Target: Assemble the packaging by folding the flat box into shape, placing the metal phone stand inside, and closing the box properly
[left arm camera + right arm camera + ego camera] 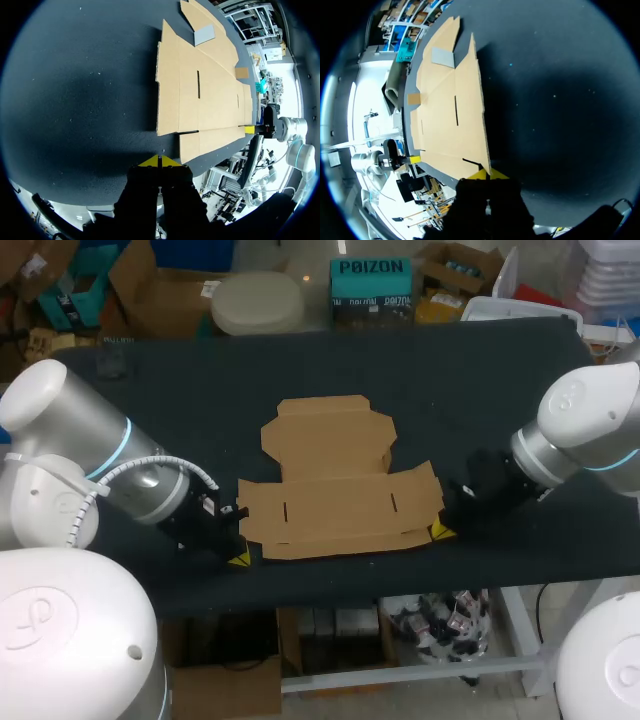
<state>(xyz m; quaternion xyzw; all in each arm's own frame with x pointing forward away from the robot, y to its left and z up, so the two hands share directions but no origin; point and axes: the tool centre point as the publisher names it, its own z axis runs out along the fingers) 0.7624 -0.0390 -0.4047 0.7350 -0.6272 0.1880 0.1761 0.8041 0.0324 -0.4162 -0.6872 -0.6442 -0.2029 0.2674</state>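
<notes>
The flat brown cardboard box (340,480) lies unfolded in the middle of the dark table, also seen as the box (205,95) and the box (450,110) in the wrist views. A small side tab of it stands upright, looking grey in the wrist views (442,57). My left gripper (238,558) is shut with nothing in it, low at the table beside the front flap's left corner; its tips (160,161) stay just clear of the cardboard. My right gripper (441,531) is shut too, its tips (489,174) right at the flap's right corner.
The table (480,390) has bare dark cloth to the left, right and behind the cardboard. Its front edge (350,590) runs close below both grippers. Each wrist view shows the other arm's yellow tip across the flap: right tip (249,129), left tip (415,159).
</notes>
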